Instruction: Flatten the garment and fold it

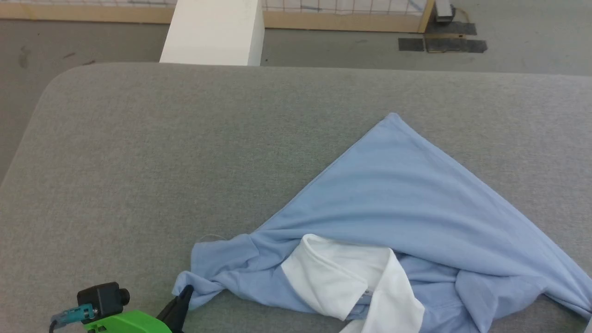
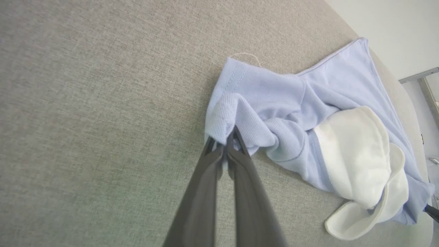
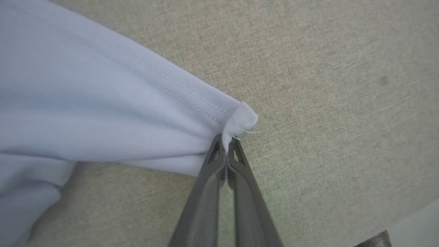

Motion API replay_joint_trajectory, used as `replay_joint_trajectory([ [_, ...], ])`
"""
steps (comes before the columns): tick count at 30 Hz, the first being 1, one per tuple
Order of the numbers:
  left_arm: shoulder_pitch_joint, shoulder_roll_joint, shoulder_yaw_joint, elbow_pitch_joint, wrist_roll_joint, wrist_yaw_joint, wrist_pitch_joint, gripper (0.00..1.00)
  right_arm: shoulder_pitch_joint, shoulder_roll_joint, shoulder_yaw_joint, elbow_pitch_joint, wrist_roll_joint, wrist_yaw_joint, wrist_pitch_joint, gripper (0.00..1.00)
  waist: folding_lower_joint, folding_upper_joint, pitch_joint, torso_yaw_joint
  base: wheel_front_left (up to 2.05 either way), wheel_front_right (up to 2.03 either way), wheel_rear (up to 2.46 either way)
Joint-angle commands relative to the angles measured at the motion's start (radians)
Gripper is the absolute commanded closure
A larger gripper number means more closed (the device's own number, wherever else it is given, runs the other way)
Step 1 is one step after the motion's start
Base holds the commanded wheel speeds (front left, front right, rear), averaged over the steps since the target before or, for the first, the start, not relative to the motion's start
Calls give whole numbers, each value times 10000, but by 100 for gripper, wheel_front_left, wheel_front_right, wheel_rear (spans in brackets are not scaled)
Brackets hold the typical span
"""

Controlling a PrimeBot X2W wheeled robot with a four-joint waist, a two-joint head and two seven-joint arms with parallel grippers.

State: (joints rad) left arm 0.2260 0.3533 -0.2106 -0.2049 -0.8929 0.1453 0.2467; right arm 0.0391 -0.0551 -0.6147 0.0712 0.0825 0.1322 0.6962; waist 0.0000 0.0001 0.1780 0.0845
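Head view: the garment (image 1: 397, 203) lies rumpled on the grey padded table (image 1: 138, 162), right of the middle and toward the near edge. It spreads in a rough triangle whose tip points away from the robot.
Collar: the white collar (image 1: 342, 277) lies turned open at the garment's near side, with bunched blue folds on both sides of it.
Head view, further: a white pillar (image 1: 215, 30), grey floor (image 1: 347, 51) and a wooden rail (image 1: 333, 21) stand past the table's far edge. A green mount (image 1: 127, 321) with a small black camera (image 1: 104, 296) sits at the lower left.
Left gripper: in the head view the left gripper (image 1: 185, 293) shows one dark finger, touching the garment's leftmost bunched end.
Left wrist view: up close, the fingers are pressed together on a ribbed, stitched fold at that end, which is lifted slightly. A loose thread (image 2: 245, 55) loops off the edge beyond it, and the collar lies further right.
Right wrist view: the right gripper (image 3: 226, 142) is clenched on a stitched hem corner of the garment, with a small frayed thread at the pinch. Blue cloth runs away to the left of that view, and bare grey table lies to the right.
Grip, both: each gripper grasps the garment at an outer edge, with cloth caught between the fingertips.
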Motion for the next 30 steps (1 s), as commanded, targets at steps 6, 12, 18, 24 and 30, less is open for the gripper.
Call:
replay_joint_trajectory([
  [6,65,83,-44,-71,8,91,92,100,-741,47,657,-709,39,-15,-2338,0,0,-1,-112,-162,0,0,0],
  [12,-61,58,-99,-126,27,78,81,100,-2282,-500,2851,-548,304,-15,-5308,0,0,-1,61,-33,0,0,0],
  [18,-421,-47,-239,-69,33,-25,84,100,-4507,-997,5044,1272,666,-15,-7175,0,0,-1,516,327,0,0,0],
  [24,-1073,-283,-516,250,44,-311,33,100,-6686,-1505,6851,3878,861,-15,-6639,0,0,-1,1176,1036,0,0,0],
  [30,-1598,-541,-844,799,84,-641,-65,100,-8208,-1776,7583,5974,1091,-15,-4786,0,0,-1,1615,1783,0,0,0],
])
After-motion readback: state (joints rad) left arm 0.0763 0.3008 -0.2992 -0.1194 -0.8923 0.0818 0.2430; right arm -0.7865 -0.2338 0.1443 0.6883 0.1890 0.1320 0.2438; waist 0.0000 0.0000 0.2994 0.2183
